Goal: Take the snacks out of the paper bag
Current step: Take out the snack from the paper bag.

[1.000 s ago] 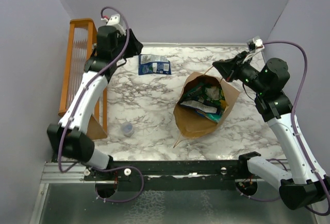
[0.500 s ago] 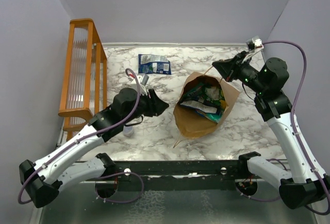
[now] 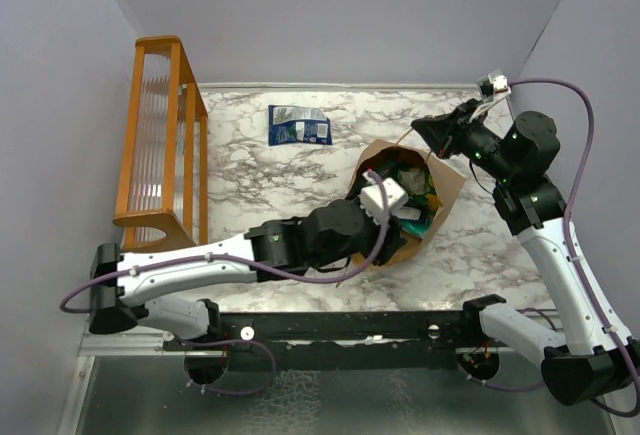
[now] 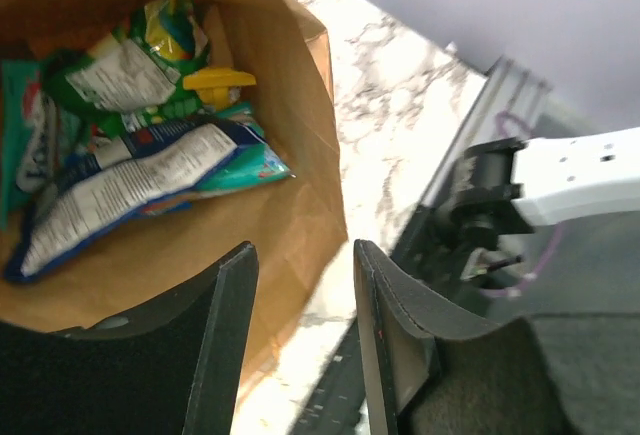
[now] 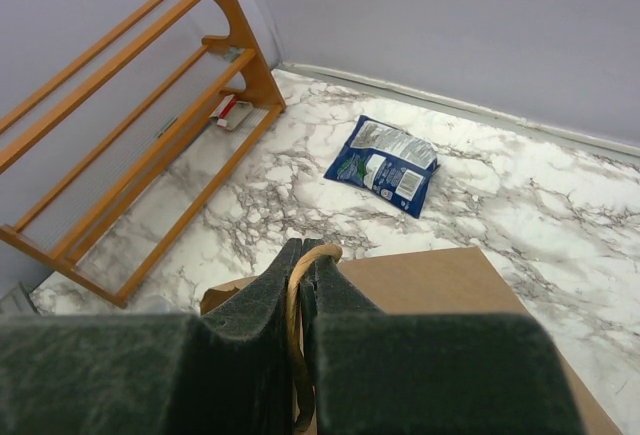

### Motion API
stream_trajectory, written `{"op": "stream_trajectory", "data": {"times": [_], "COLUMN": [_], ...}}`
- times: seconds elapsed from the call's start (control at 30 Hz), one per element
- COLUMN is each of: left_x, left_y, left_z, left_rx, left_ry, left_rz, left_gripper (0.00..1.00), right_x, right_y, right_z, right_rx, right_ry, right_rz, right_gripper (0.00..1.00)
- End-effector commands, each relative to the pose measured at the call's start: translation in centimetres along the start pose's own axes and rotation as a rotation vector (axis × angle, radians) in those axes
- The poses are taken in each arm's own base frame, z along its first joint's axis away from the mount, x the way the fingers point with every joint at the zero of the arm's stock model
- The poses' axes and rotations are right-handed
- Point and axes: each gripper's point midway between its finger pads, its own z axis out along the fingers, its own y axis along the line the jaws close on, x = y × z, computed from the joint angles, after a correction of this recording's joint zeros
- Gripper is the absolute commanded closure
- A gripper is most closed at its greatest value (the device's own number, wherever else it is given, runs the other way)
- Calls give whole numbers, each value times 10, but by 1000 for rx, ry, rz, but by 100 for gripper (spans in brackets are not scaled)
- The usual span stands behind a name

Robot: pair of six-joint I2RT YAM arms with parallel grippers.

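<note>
Step in hand: retrieval of a packet from the paper bag. The left pincer hovers at the bag mouth, jaws parted and nothing between them. The right pincer is clenched on the handle, which props the mouth open. The snacks lie heaped in the bottom of the bag, deeper than the left fingertips, off to one side of them and not touching them. A dark blue packet lies uppermost, a teal packet is just beside it, and a green packet lies beyond. One separate blue packet lies on the tabletop, well apart from the bag. Procedure: shift the left pincer over the heap, clear of the paper wall, then descend. Take the uppermost packet by a free edge, not across its flat face. Close firmly, since foil is likely to slip. Lift straight up so the bag is not dragged, with the handle held taut.
</note>
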Motion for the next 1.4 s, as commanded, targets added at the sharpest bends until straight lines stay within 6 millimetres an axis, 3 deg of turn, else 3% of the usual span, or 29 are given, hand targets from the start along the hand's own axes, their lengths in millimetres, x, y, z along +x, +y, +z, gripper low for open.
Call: {"op": "stream_trajectory", "data": {"times": [0.0,0.07,0.2,0.37,0.5,0.63,1.03,1.17,1.23,1.37], "left_x": [3,3,34,48,49,41,75,67,63,68], "left_y": [18,24,9,41,75,104,137,150,156,168], "left_z": [19,24,29,54,81,94,120,121,120,118], "left_rx": [-61,-37,198,177,142,91,57,-20,-46,-80], "left_ry": [103,106,160,261,309,304,438,427,437,488], "left_rz": [391,545,860,1091,1140,1177,1245,1280,1292,1320], "left_gripper": [53,52,46,48,52,52,52,58,66,75], "right_x": [-11,-11,-11,-11,-11,-11,-9,-10,-11,-14], "right_y": [5,6,7,6,7,7,4,4,5,6], "right_z": [-4,-5,-6,-7,-6,-6,-3,-3,-3,-5], "right_rx": [-10,-12,-15,-11,-17,-20,-12,-14,-15,-12], "right_ry": [-27,-28,-29,-30,-28,-23,-18,-21,-21,-29], "right_rz": [-27,-27,-29,-33,-31,-32,-42,-45,-45,-48], "right_gripper": [96,96,96,96,96,96,96,96,96,96]}}
